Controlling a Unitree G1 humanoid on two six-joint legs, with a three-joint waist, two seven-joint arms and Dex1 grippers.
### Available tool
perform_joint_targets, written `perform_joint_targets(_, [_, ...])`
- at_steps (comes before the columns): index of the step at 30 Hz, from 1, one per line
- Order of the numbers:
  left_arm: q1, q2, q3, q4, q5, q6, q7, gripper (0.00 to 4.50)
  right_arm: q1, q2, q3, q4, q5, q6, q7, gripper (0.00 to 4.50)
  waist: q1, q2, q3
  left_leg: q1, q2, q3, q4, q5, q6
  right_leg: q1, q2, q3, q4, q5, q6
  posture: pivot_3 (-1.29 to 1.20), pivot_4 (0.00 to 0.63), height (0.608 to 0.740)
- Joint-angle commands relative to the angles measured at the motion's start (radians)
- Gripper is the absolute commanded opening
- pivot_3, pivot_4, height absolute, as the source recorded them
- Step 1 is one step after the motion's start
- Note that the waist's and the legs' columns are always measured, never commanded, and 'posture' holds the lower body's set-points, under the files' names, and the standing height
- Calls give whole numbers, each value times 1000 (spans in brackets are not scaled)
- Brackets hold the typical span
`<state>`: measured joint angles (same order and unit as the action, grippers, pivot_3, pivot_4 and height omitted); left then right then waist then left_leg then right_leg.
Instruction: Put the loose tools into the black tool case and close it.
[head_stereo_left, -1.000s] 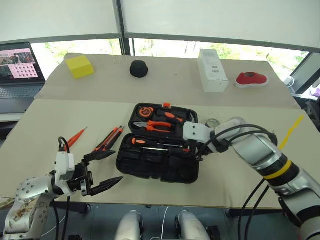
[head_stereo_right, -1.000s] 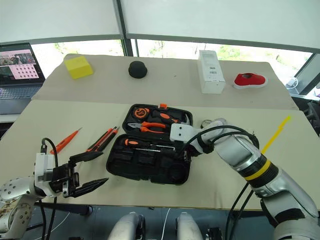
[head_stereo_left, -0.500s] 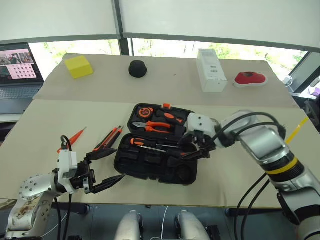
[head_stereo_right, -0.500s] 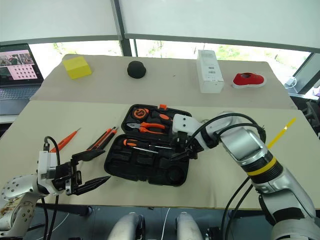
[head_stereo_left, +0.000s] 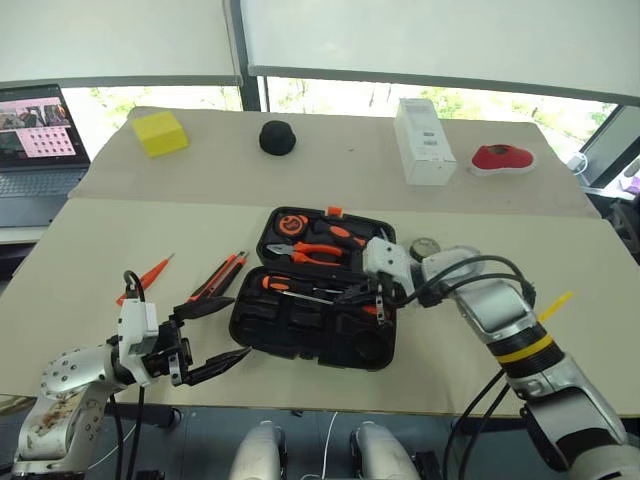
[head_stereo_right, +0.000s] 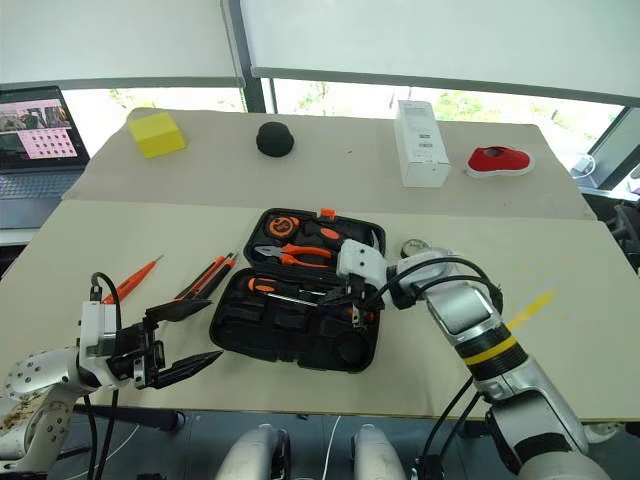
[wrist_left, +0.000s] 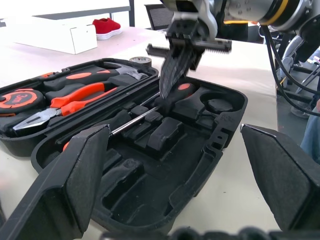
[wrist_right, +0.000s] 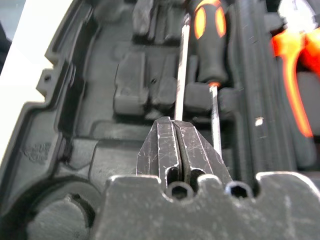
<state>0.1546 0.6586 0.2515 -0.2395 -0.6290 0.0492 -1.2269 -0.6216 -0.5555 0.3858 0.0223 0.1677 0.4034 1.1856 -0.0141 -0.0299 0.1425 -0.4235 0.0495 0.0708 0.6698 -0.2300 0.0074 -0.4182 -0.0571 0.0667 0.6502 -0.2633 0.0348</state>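
The black tool case (head_stereo_left: 300, 335) lies open mid-table. Two black-and-orange screwdrivers (head_stereo_left: 300, 288) lie in its front half. My right gripper (head_stereo_left: 381, 312) is shut and points down into that half; its tips (wrist_right: 176, 125) hover at a screwdriver shaft (wrist_right: 180, 70) with nothing between them. Whether they touch it I cannot tell. To the left of the case, an orange tester screwdriver (head_stereo_left: 147, 277) and a utility knife (head_stereo_left: 218, 277) lie on the table. A small tape roll (head_stereo_left: 425, 246) sits by the case's right side. Left of the case's front corner, my left gripper (head_stereo_left: 238, 327) stands open and empty.
Orange pliers (head_stereo_left: 320, 250) and a tape measure (head_stereo_left: 291, 222) sit in the case's far half. At the back of the table are a yellow block (head_stereo_left: 160, 132), a round black object (head_stereo_left: 278, 137), a white box (head_stereo_left: 424, 140) and a red object (head_stereo_left: 503, 157). A laptop (head_stereo_left: 35, 135) stands far left.
My right gripper opened over the case, then shut, swinging left and tipping down into the front half. The left gripper stayed open and still.
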Motion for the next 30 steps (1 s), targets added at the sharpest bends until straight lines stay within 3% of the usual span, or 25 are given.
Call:
perform_joint_targets(1, [-5,-1,4,-17,-5,-6,4,4500,14,0,35,34,-58,-49,-9,43,-1,0,0,0,0,0,0,0,0,0,0,0,0,0,0,0,150,740])
perform_joint_targets(9, [6,-2,7,-23,-1,-4,14,4500,-5,29,60,67,-94,-1,-28,43,-3,-1,-1,13,1,1,-1,0,0,13,1,0,-1,0,0,0,150,740])
perform_joint_targets(14, [48,-6,56,-30,-22,27,74,4500,21,40,-90,-43,59,83,-21,43,-3,-1,-1,18,1,1,-1,0,0,16,1,0,-1,0,-1,0,150,740])
perform_joint_targets(18, [119,-15,174,-5,-35,54,167,4500,141,-35,-259,-143,191,18,42,968,4,-1,0,13,1,-1,-1,0,0,13,0,0,-1,0,-1,0,150,740])
perform_joint_targets(24, [275,-37,399,87,7,73,323,4500,385,-39,-532,-190,332,-204,72,2999,1,-3,0,13,0,-5,-2,-1,0,14,-1,-1,-3,-1,0,0,150,740])
perform_joint_targets(25, [298,-45,439,109,5,70,342,4500,429,-31,-566,-185,335,-265,75,3480,-1,-3,0,13,1,-5,-2,-1,0,14,-1,-1,-3,-1,0,0,150,740])
perform_joint_targets(28, [342,-56,507,158,4,83,391,4500,519,-1,-632,-187,374,-369,90,4383,-5,-3,0,14,1,-4,-3,-1,0,14,-1,-1,-4,-1,0,0,150,740])
perform_joint_targets(30, [350,-65,556,215,13,97,457,4500,587,15,-666,-178,367,-440,86,4480,-3,-3,0,16,1,-3,-3,-1,0,15,-1,0,-3,-1,0,0,150,740])
